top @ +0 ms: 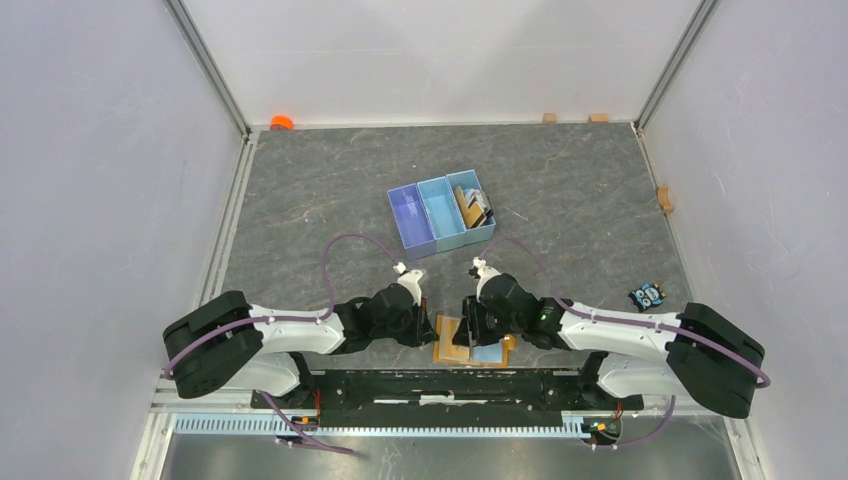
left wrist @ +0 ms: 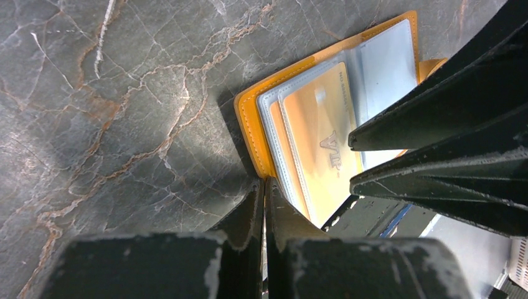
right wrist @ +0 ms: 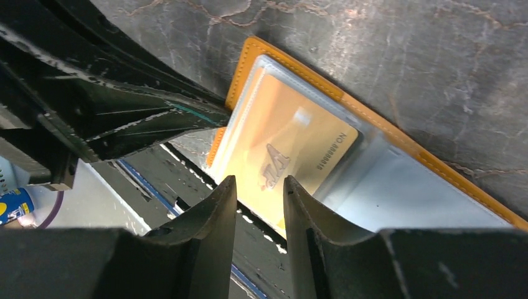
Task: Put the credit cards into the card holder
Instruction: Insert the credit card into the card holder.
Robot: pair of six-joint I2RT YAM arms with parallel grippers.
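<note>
The orange-tan card holder lies open at the table's near edge, between both grippers. A gold-yellow credit card sits in its clear sleeve. My left gripper is shut on the card holder's orange left edge. My right gripper is a little open and empty, its tips just above the gold card. More credit cards stand in the tray's right compartment. In the top view the left gripper and right gripper almost meet.
A blue three-compartment tray sits mid-table behind the grippers. A small black-and-blue gadget lies at the right. The black rail runs just below the card holder. Walls enclose the table; small wooden blocks sit along the edges.
</note>
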